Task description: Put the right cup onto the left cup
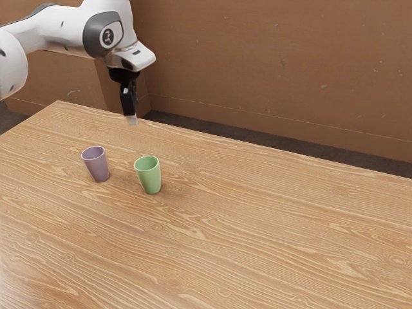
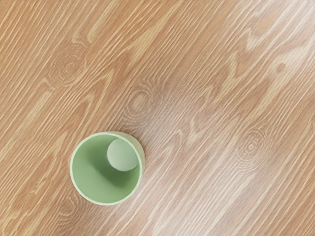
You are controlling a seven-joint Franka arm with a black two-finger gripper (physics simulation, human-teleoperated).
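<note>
Green cup (image 1: pixel 150 179) and purple cup (image 1: pixel 98 168) stand mouth up, long axes vertical

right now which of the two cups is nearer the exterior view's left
The purple cup; the green cup, also upright, stands nearer the exterior view's right.

The arm (image 1: pixel 64 29) is showing glossy white, rounded shells with small black marks. A charcoal joint cover (image 1: pixel 94 32) is framing a pale-lined emblem (image 1: pixel 108 37); below, the black gripper (image 1: pixel 132 120) is ending in light grey.
</note>
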